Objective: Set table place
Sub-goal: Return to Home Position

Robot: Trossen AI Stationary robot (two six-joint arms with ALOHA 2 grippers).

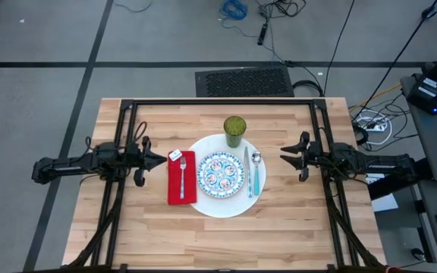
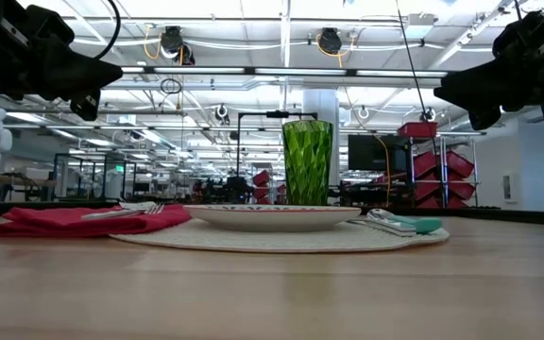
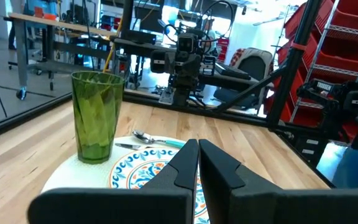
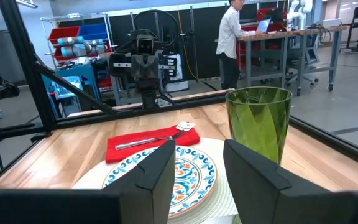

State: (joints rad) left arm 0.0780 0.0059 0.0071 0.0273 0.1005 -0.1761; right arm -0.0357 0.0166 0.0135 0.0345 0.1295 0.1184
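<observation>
The round white placemat (image 1: 203,199) lies at the table's middle with the small blue-patterned plate (image 1: 220,174) on it. The green cup (image 1: 235,130) stands upright on the placemat's far edge. The knife (image 1: 246,165) and teal-handled spoon (image 1: 256,173) lie on its right part. The red napkin (image 1: 180,177) lies left of the plate with the fork (image 1: 181,171) on it. My left gripper (image 1: 160,159) hovers left of the napkin, shut and empty. My right gripper (image 1: 284,154) hovers right of the spoon, open and empty.
The black frame rails (image 1: 218,103) run along the table's far side and down both sides under the arms. Bare wood (image 1: 218,243) lies between the placemat and the table's near edge. A person (image 4: 232,37) stands at a bench in the room beyond.
</observation>
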